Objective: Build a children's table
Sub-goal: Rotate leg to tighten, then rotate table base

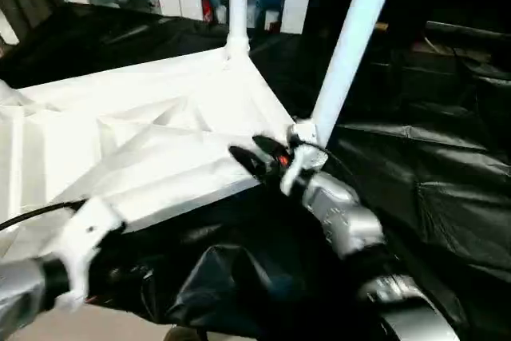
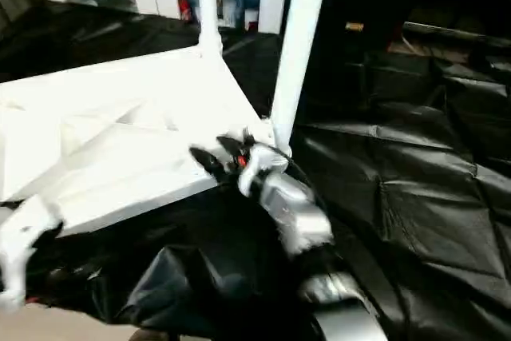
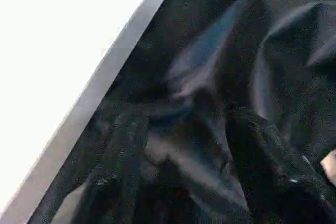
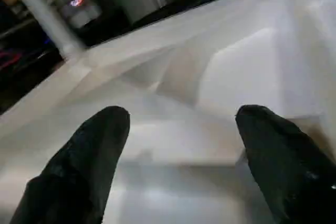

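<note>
My wide right tool [image 1: 249, 157] hovers over the upturned tabletop [image 1: 160, 141]; three legs [image 1: 351, 45] stand fitted at its corners.

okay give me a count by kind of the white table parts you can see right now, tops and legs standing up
Tabletop, lying underside up on the black cloth: 1
Legs standing up from its corners, the near leg, the far leg and the one at the left corner: 3
Total: 4
</note>
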### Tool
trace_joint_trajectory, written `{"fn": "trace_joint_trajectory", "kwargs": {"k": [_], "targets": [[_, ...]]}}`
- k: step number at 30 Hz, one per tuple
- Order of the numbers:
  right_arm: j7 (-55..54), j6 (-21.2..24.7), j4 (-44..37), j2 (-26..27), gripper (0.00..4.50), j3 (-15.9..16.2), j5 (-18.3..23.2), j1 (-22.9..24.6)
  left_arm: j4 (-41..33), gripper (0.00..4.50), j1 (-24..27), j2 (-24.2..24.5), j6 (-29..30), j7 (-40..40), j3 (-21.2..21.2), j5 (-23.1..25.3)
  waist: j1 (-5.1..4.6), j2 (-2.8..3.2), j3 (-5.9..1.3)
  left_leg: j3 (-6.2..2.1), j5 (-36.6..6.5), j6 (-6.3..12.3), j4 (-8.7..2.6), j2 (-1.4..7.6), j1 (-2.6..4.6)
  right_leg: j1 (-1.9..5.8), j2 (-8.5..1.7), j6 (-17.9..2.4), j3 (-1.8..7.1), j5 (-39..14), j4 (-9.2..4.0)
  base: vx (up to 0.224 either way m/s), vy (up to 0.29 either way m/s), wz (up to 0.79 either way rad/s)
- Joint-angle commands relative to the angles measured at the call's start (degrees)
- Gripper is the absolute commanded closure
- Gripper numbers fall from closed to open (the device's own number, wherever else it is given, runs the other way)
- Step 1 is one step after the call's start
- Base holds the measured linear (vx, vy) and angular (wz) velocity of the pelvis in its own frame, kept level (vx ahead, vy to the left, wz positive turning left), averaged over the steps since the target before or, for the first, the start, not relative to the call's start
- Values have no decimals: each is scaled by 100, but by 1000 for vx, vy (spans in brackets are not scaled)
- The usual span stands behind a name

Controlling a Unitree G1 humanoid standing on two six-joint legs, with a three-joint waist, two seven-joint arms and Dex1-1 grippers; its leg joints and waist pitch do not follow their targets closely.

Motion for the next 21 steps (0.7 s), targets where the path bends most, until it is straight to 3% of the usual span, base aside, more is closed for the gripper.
{"fn": "trace_joint_trajectory", "kwargs": {"k": [1, 4, 9, 10, 14, 15, 20, 21], "targets": [[-573, -364, 543, 34, 78, -407, 135, -229, -195, 149, 202, 33, 74, 212, 109, 125, -10, 120, -282, 27, -715, 354, -389, 89, 130, 333, -182, -1501, 225, 80, -264, 0, 0, 0], [-785, -448, 762, 46, 78, -598, 235, -376, -242, 129, 301, 11, 68, 282, 131, 134, 4, 140, -262, 36, -1062, 247, -394, 107, 186, 291, -173, -1367, 242, -395, -300, 0, 0, 0], [-1197, -758, 1279, -62, 78, -981, 361, -700, -224, 77, 376, -123, -189, 578, 197, 291, 43, 121, -255, 26, -1407, 70, -406, 101, 188, 265, -159, -1182, 250, -672, -307, 0, 0, 0], [-1369, -1028, 1662, -191, 78, -1195, 392, -924, -166, 77, 314, -174, -355, 785, 228, 339, 45, 76, -276, 40, -1397, 76, -389, 94, 193, 273, -156, -1160, 256, -656, -305, 0, 0, 0], [-1706, -1350, 2094, -539, 78, -1476, 405, -1212, -33, 33, 183, -207, -695, 1008, 220, 428, 82, 94, -284, 42, -1418, 64, -370, 78, 187, 260, -149, -1142, 255, -615, -289, 0, 0, 0], [-1722, -1376, 2125, -568, 78, -1490, 401, -1230, -5, 33, 173, -209, -741, 1026, 204, 449, 101, 101, -327, 49, -1362, 78, -346, 78, 208, 273, -141, -1133, 255, -513, -267, 0, 0, 0], [-1882, -1524, 2317, -996, 78, -1670, 414, -1362, 105, 3, 117, -263, -951, 1088, 111, 472, 181, 70, -349, 63, -989, 205, -293, 63, 176, 282, -121, -1209, 248, -80, -209, 0, 0, 0], [-1879, -1570, 2384, -1160, 78, -1728, 402, -1385, 160, 3, 52, -313, -1024, 1125, 58, 468, 194, 107, -401, 61, -923, 211, -272, 62, 189, 302, -116, -1254, 236, 45, -190, 0, 0, 0]]}}
